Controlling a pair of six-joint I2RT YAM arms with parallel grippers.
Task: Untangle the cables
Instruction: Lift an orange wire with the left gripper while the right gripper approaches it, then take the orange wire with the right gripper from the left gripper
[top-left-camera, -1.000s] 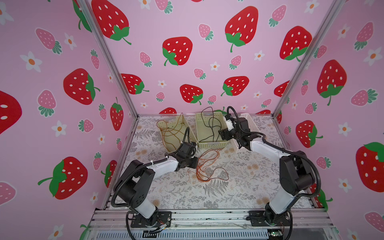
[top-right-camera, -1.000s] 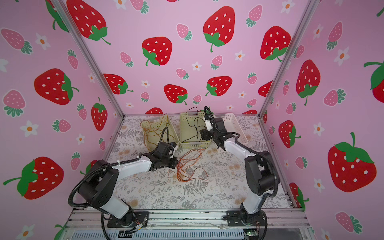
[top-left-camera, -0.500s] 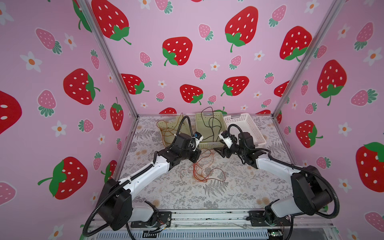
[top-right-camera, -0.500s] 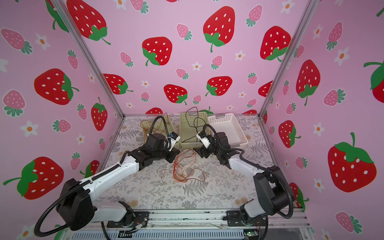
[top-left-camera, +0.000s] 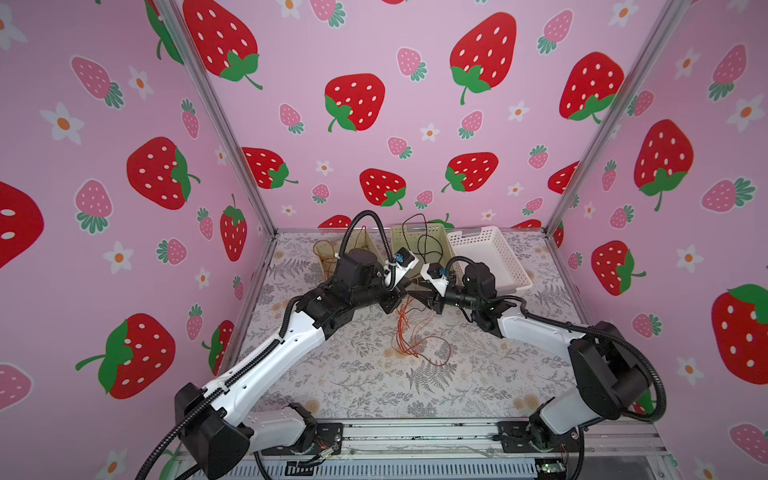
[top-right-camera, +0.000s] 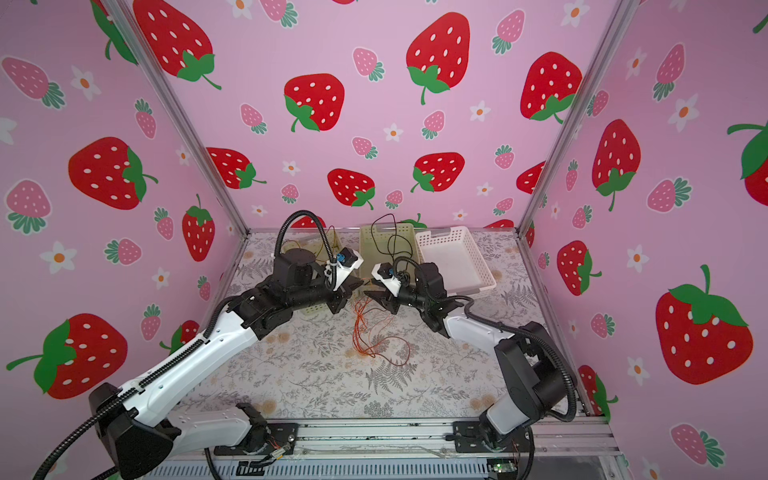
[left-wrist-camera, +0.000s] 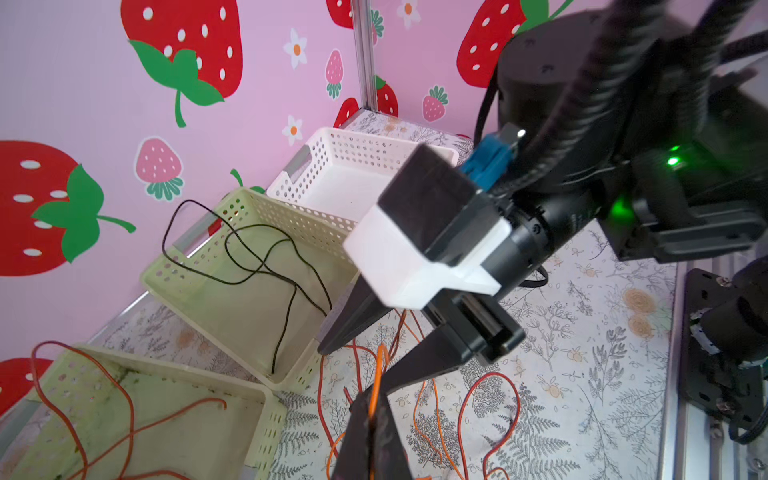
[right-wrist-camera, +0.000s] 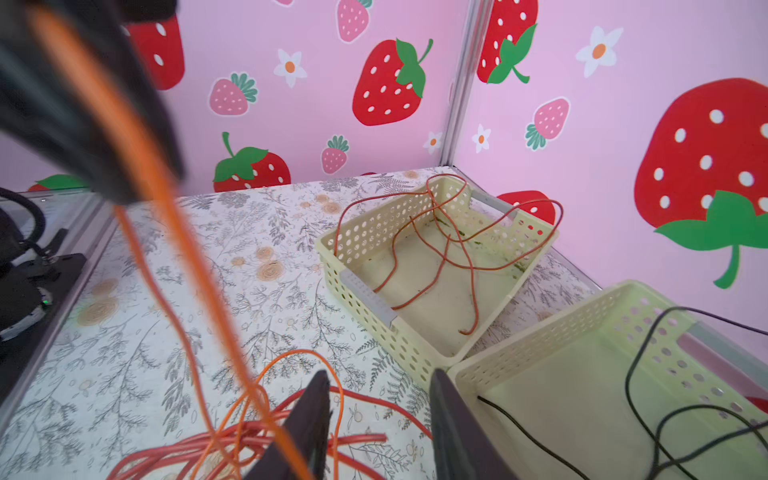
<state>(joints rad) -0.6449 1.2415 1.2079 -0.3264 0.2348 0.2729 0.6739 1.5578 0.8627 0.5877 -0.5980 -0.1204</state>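
Observation:
A tangle of orange and red cables (top-left-camera: 415, 336) (top-right-camera: 374, 336) lies on the floral table, with strands rising to my left gripper (top-left-camera: 402, 289) (top-right-camera: 358, 286). In the left wrist view the left gripper (left-wrist-camera: 372, 405) is shut on one orange cable (left-wrist-camera: 377, 370). My right gripper (top-left-camera: 417, 292) (top-right-camera: 369, 294) faces it almost tip to tip, just above the tangle. In the right wrist view the right gripper (right-wrist-camera: 379, 378) stands open, an orange loop (right-wrist-camera: 332, 365) beside one finger and a red cable (right-wrist-camera: 374, 438) on the table under the gap. A black cable (top-left-camera: 424, 243) lies in the middle basket and an orange-brown cable (right-wrist-camera: 440, 249) in the left one.
Three perforated baskets stand along the back wall: a yellowish left basket (top-left-camera: 322, 249), a yellowish middle basket (top-left-camera: 415, 228) and a white basket (top-left-camera: 486, 257) with nothing in it. Pink strawberry walls close in three sides. A metal rail (top-left-camera: 415, 432) runs along the front.
The left gripper has risen from the table with the orange cable. The right gripper left the middle basket, came to face the left one, and its jaws have narrowed.

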